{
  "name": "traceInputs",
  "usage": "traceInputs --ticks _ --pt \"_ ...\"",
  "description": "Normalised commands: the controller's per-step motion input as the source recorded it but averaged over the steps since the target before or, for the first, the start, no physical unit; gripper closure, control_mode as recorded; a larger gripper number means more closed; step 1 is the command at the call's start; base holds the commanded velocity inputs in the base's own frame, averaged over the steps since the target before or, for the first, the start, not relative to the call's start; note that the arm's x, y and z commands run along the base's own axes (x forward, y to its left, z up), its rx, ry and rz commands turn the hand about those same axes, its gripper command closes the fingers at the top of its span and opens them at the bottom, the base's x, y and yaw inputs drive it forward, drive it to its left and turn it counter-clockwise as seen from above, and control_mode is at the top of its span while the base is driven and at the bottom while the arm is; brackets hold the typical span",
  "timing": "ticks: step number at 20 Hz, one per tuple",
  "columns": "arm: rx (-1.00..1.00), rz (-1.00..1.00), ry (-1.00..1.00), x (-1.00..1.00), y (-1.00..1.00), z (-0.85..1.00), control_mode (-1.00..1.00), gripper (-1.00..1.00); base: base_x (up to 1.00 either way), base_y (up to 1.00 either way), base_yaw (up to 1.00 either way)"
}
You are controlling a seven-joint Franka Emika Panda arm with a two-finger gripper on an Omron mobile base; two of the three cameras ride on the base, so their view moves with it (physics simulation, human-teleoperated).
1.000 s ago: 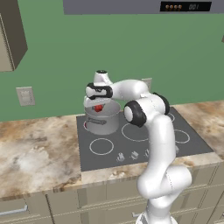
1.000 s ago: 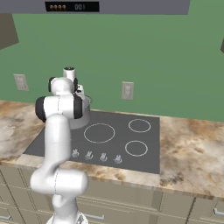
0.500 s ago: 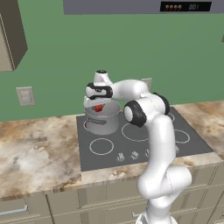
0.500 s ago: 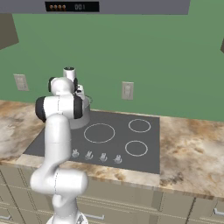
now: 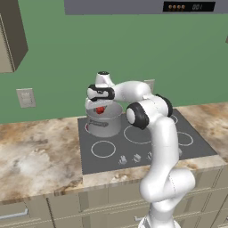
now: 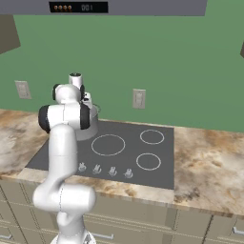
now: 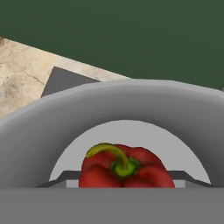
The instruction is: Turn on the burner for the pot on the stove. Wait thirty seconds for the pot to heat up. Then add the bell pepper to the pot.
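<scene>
The grey pot (image 5: 104, 124) stands on the back left ring of the dark stove (image 5: 95, 161), and the hand view looks straight down into the pot (image 7: 43, 131). My gripper (image 5: 100, 106) hangs over its mouth, shut on the red bell pepper (image 5: 100, 110). In the hand view the bell pepper (image 7: 127, 170), green stem up, sits between the two tips of the gripper (image 7: 124, 183) above the pot's pale floor. From the right base view my arm hides most of the pot (image 6: 93, 128) on the stove (image 6: 157, 159).
Small silver knobs (image 5: 136, 157) line the stove's front edge. Marbled counter (image 5: 40, 151) runs on both sides. Wall outlets (image 5: 26, 98) (image 6: 138, 98) sit on the green wall. A hood panel (image 5: 187, 6) hangs overhead and a cabinet (image 5: 11, 35) at upper left.
</scene>
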Motion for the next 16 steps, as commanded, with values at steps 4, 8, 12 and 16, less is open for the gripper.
traceInputs --ticks 4,8,12,16 --pt "0.0 0.0 0.0 0.0 0.0 0.0 -1.0 1.0 0.0 0.0 0.0" --pt "0.0 0.0 0.0 0.0 0.0 0.0 -1.0 1.0 0.0 0.0 0.0" --pt "0.0 0.0 0.0 0.0 0.0 0.0 -1.0 1.0 0.0 0.0 0.0" --pt "0.0 0.0 0.0 0.0 0.0 0.0 -1.0 1.0 0.0 0.0 0.0"
